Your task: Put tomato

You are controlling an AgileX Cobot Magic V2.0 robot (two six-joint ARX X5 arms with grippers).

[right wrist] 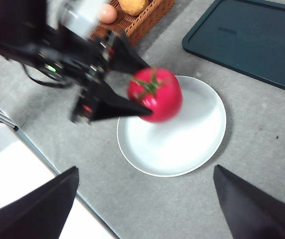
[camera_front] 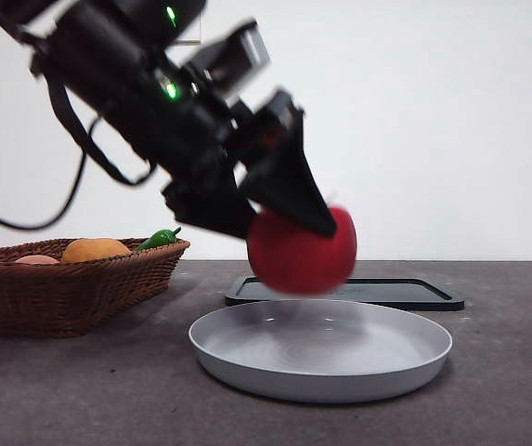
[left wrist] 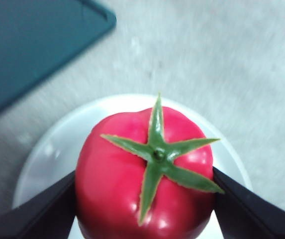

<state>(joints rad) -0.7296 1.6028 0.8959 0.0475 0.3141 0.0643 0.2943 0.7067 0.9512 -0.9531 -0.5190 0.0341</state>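
Bare table [camera_front: 507, 372] all round the white plate [camera_front: 405, 358]; dark tray [camera_front: 423, 295] just behind it, wicker basket [camera_front: 80, 288] off to one side. Basket holds an orange fruit [camera_front: 95, 248], a green pepper [camera_front: 159, 238] and something pale pink [camera_front: 35, 260]. I see the left gripper [left wrist: 147, 186] with jaws pinching the tomato [camera_front: 301, 251] in the air over the plate. Right gripper [right wrist: 144, 209] high above, jaws spread, holding nothing.

The left arm [camera_front: 145, 84] is black and blocky, with two small green lights and a pale grey box on top. A black cable [camera_front: 71, 167] loops beneath it. Its gripper [camera_front: 289, 218] has flat, black, wedge-shaped jaws.
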